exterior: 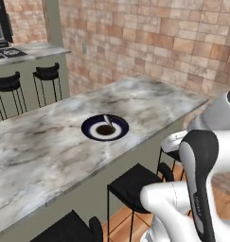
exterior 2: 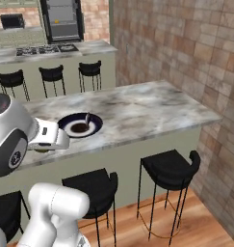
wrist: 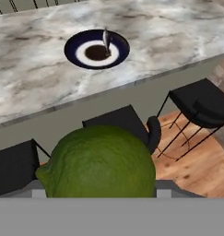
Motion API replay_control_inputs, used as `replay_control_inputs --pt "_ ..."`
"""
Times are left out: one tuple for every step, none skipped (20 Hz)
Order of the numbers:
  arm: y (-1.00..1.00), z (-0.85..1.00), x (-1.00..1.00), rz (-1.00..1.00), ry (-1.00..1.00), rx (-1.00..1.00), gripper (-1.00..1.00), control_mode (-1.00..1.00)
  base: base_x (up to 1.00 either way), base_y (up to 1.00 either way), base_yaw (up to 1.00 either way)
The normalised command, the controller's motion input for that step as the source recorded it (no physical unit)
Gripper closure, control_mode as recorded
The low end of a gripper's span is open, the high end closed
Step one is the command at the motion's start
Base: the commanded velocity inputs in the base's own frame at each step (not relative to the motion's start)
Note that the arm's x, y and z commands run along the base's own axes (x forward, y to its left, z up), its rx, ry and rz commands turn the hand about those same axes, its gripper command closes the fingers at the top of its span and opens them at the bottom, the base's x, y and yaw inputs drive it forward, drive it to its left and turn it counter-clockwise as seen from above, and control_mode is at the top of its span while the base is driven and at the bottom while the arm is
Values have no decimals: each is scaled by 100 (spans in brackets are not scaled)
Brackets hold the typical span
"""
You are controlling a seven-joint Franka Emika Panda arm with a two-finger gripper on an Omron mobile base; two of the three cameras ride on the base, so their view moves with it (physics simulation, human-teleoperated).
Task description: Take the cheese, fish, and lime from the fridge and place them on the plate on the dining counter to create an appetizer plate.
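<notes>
A green lime [wrist: 99,161] sits close in the hand view with my gripper [exterior 2: 43,147] shut on it; the lime hides the fingertips. I hold it in the air off the near edge of the dining counter [exterior: 154,97], above the stools. On the counter lies the plate [wrist: 72,48], also seen from the base as the plate [exterior: 89,128] and the plate [exterior 2: 65,123]. A small silvery fish [wrist: 105,38] sticks up at the edge of its dark centre. The open fridge is in view at the back, with something yellow on its shelf.
Black stools [exterior 2: 169,169] stand along the counter's near side over a wooden floor. A brick wall [exterior: 154,38] runs behind and to the right. At the back, another marble counter with a cooktop [exterior 2: 44,49], more stools and a black open fridge [exterior 2: 63,19].
</notes>
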Motion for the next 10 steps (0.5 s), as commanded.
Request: replay_control_inputs --pt "69 -3 82 1 9 0 100 -100 0 0 0" --pt "59 -3 88 0 10 0 100 -100 0 0 0" --pt "55 -11 91 1 11 0 100 -100 0 0 0" --pt "46 -13 93 0 13 0 100 -100 0 0 0" --pt "46 -15 88 0 13 1 100 -100 0 0 0" --pt "43 -16 85 0 12 1 100 -100 0 0 0" --pt "39 -20 86 0 11 2 100 -100 0 0 0" --pt "36 -26 89 0 10 3 100 -100 0 0 0" --pt "31 -29 90 0 10 4 100 -100 0 0 0" --pt "29 -31 90 0 9 4 100 -100 0 0 0"
